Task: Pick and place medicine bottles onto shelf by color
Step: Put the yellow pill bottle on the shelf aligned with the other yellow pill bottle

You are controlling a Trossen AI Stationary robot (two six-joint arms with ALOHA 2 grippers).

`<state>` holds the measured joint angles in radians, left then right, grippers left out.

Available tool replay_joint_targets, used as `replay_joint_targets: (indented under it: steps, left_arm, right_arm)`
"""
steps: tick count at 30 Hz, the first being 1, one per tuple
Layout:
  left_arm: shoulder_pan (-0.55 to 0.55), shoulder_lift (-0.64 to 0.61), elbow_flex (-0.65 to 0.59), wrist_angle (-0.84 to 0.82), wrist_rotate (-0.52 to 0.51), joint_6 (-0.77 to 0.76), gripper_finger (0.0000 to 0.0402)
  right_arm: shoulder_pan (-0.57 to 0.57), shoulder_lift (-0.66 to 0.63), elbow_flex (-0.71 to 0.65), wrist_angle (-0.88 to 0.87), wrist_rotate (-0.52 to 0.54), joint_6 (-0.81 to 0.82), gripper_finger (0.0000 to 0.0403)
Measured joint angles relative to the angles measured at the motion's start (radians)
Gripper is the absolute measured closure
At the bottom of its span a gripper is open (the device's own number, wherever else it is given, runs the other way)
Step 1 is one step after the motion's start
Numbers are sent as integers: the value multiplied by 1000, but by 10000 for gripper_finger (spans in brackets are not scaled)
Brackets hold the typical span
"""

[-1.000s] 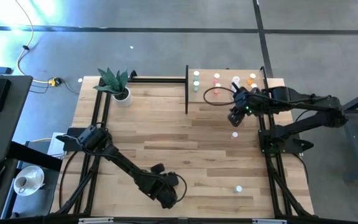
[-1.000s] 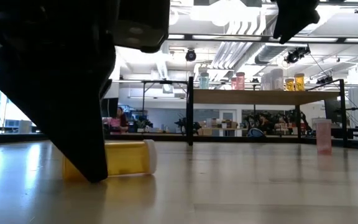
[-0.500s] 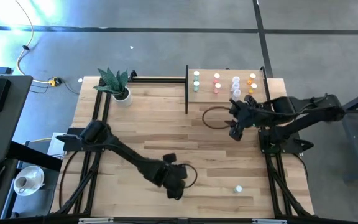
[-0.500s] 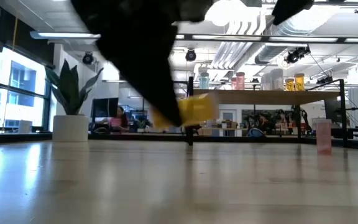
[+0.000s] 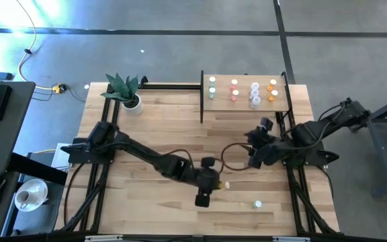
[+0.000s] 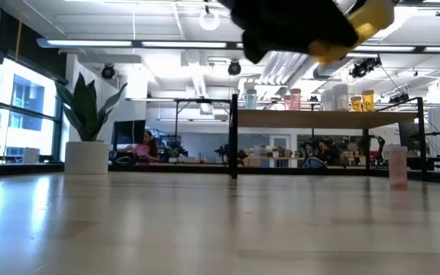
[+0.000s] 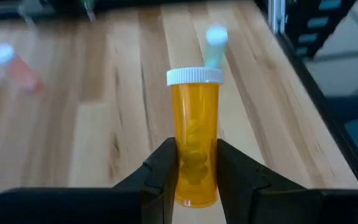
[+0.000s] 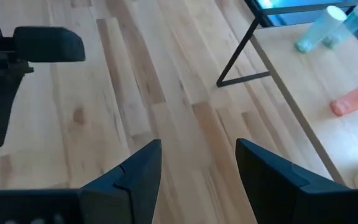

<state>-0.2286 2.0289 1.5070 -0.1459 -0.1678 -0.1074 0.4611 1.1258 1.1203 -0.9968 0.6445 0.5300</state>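
An orange medicine bottle [image 7: 194, 134] with a white cap [image 7: 194, 76] is in my left gripper [image 5: 215, 186], which is shut on it above the table's near middle. In the low view the bottle [image 6: 357, 21] shows high up. The shelf [image 5: 244, 105] stands at the far right and carries several bottles [image 5: 254, 93] upright in green, red, white and orange. A teal bottle [image 5: 258, 204] stands on the table near the front right. A pink bottle [image 6: 397, 168] stands on the table too. My right gripper [image 5: 252, 160] hangs open and holds nothing, on the near side of the shelf. My left gripper pinches the orange bottle's lower body [image 7: 191, 177] between its two fingers [image 7: 164, 171], one on each side. The fingers slant downward and lie across the bottle, whose capped end sticks out past them. The bottle is lifted clear of the table.
A potted plant [image 5: 132, 101] stands at the far left corner. Black frame rails [image 5: 294, 181] run along the table's left and right edges. The shelf's black post [image 5: 201, 97] stands at its left end.
My left gripper has lifted the orange bottle, which lay on its side near the front edge, and carried it up and toward the table's right, rolling its wrist. My right gripper has come away from the shelf toward the near edge, still open.
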Motion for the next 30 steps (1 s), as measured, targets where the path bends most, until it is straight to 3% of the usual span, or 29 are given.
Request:
replay_joint_targets:
  steps: [7,12,23,30]
  left_arm:
    - [59,0,0,111,18,66,321]
    - [93,-1,-58,201,103,36,321]
    - [143,0,-257,438,186,-39,321]
    - [179,-74,-374,529,241,-65,321]
  right_arm:
    - [128,1,-25,21,214,50,206]
    - [197,0,-25,13,335,103,206]
    - [223,96,-25,15,370,150,206]
    - [223,172,-24,15,369,146,206]
